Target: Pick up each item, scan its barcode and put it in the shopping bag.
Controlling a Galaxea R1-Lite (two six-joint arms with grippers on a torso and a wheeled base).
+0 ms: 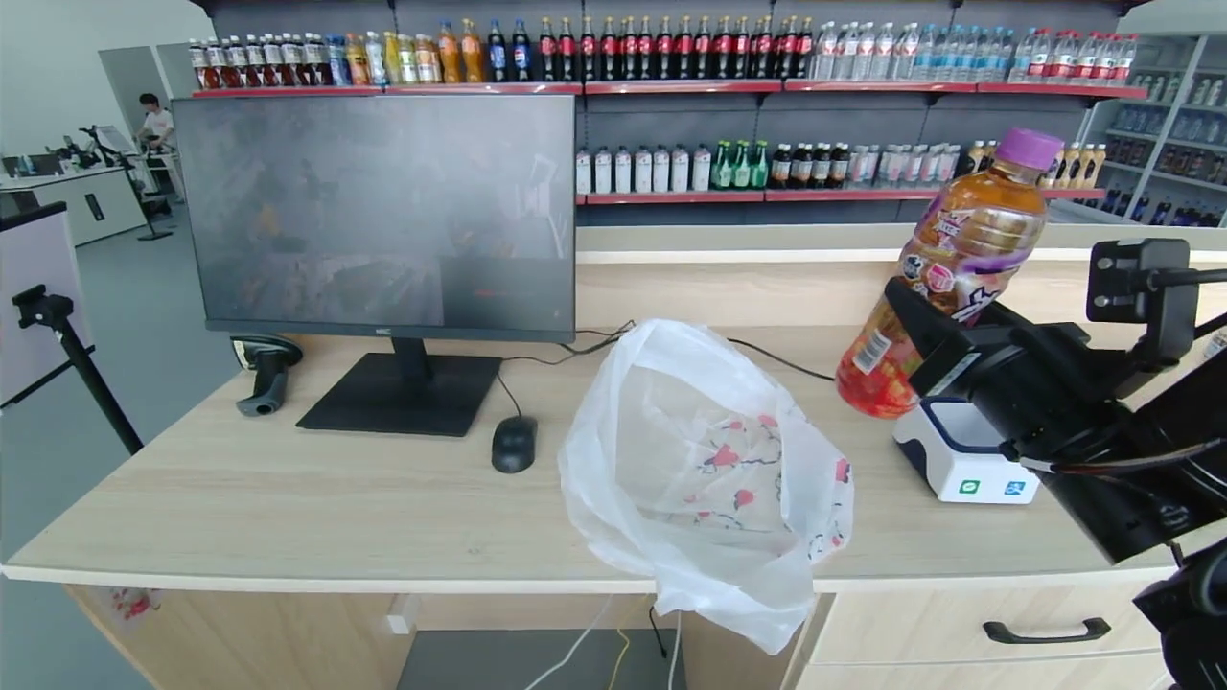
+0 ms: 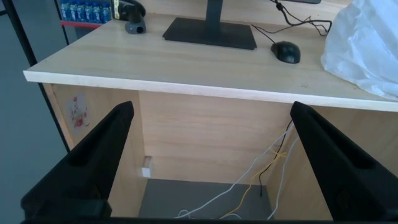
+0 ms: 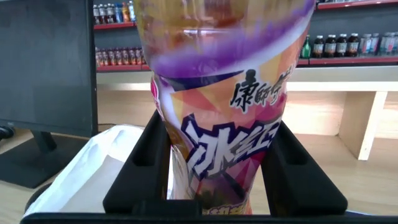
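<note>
A tea bottle (image 1: 954,278) with a purple cap and orange-purple label hangs tilted above the counter at the right, held by my right gripper (image 1: 935,321), which is shut on its middle. Its label (image 3: 230,124) sits between the black fingers (image 3: 146,162). Just below the bottle stands the white and blue barcode scanner (image 1: 963,455). The white plastic shopping bag (image 1: 705,470) with red prints lies open at the counter's centre, draping over the front edge. My left gripper (image 2: 208,155) is open, below and in front of the counter's left front edge (image 2: 186,87).
A monitor (image 1: 383,220) stands at the back left, with a mouse (image 1: 514,443) and a handheld scanner in its stand (image 1: 264,369) nearby. Cables run behind the bag. Shelves of drinks (image 1: 671,57) line the back wall. A drawer handle (image 1: 1045,632) is below the counter's right.
</note>
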